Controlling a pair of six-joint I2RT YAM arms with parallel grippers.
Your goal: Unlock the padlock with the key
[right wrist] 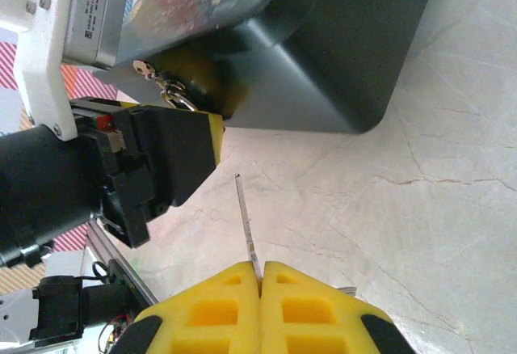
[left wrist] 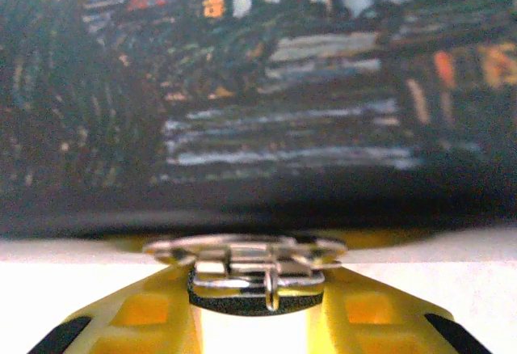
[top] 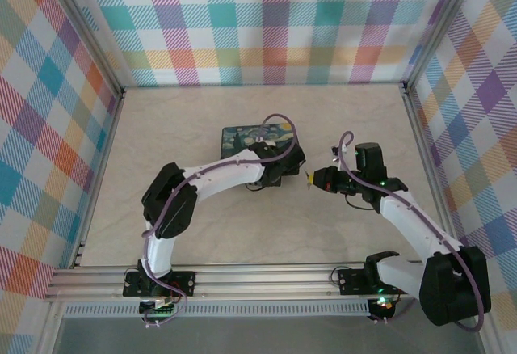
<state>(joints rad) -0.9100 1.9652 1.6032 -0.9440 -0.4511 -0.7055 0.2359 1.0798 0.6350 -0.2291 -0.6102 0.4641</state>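
Note:
My left gripper is shut on the padlock, a small dark body with silvery shackle parts, pinched between the yellow fingers at the front edge of the starry-night box. From above, the left gripper sits at the near right corner of the box. My right gripper is shut on the key, a thin silvery blade pointing up toward the left gripper's yellow finger. Silvery lock metal shows beside that finger. The right gripper hovers just right of the left one, a small gap between them.
The black box rests on the pale marbled tabletop. Plaid walls and aluminium rails enclose the table. Open tabletop lies in front of both grippers.

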